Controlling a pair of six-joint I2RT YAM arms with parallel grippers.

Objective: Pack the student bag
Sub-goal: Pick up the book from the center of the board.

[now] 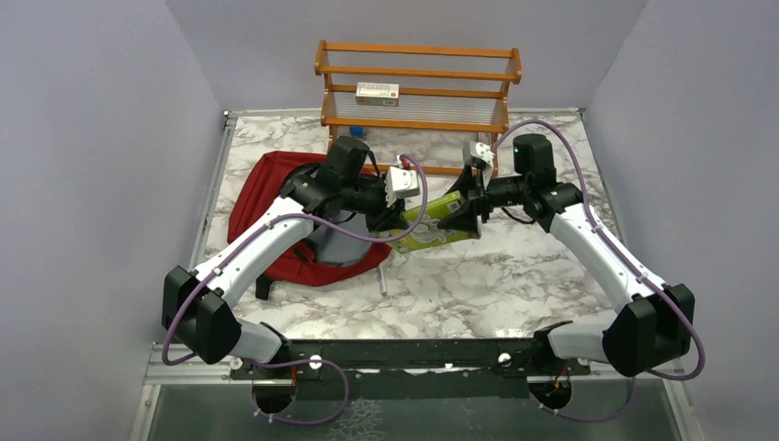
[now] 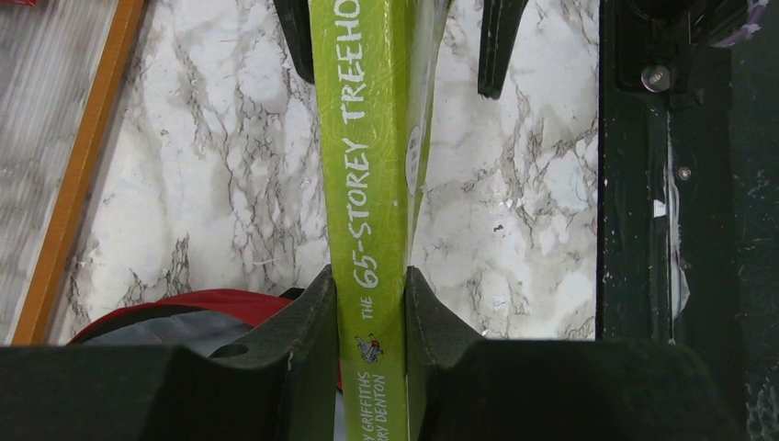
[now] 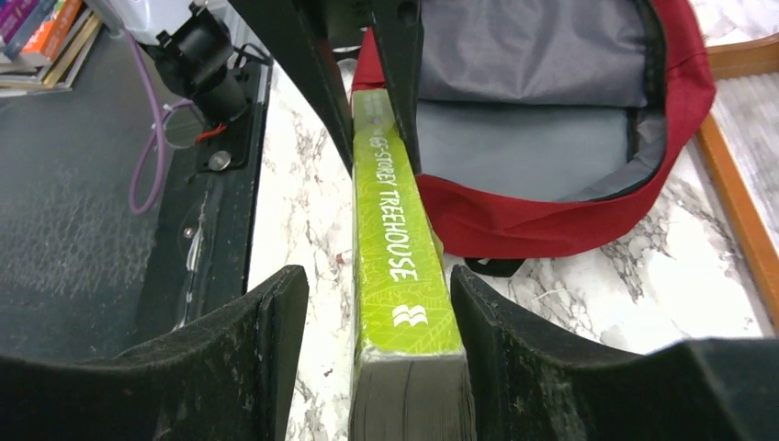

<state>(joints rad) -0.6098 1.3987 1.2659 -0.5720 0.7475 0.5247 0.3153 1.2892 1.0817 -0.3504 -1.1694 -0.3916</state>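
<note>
- Left fingers pinch the glossy lime-green paperback at its spine.
- Right fingers straddle its other end, loosely, unclamped.
- Soft red student bag gapes, grey-lined, on the marbled worktop.

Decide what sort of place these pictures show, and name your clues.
Probably a robot lab bench staged as a study corner: two arms bolted to a marble-look table, plain walls close around, with a wooden rack, bag and book as props.
</note>
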